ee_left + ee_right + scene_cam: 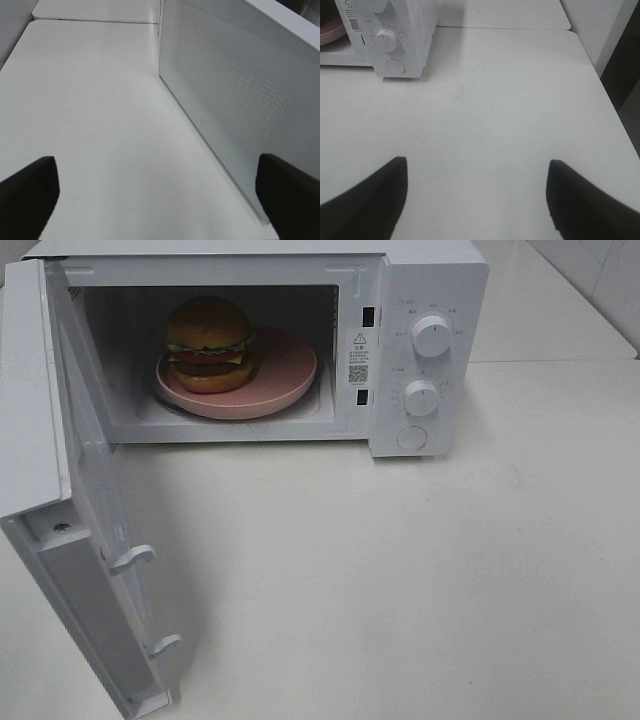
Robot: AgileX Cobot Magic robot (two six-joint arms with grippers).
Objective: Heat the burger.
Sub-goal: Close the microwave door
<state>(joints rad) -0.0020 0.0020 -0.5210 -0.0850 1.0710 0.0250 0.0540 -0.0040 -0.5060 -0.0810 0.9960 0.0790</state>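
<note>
Burger (209, 343) sits upright on the pink plate (290, 370) inside the microwave (430, 280), on the left part of the plate; door (95, 470) swung wide to the left, cavity exposed.

Left gripper (156, 167): fingers spread wide, only bare table (400, 590) between them, nothing held; it hangs low on the outer side of the open door, so the door panel stands between it and the burger; well apart.

Right gripper (476, 164): fingers spread, empty, over bare table on the control-panel side of the microwave; well apart from the burger, outside the cavity.

View differences: exterior high view shows the burger, the cavity, the two latch hooks (133, 558) on the door's inner face and both knobs, upper (431, 336) and lower (421, 397); neither gripper appears there; left wrist view alone shows the door's outer face with its fine dotted mesh; right wrist view shows the lower knob, the round button (395, 66) and a sliver of the plate's rim, burger cut off by the frame edge.
</note>
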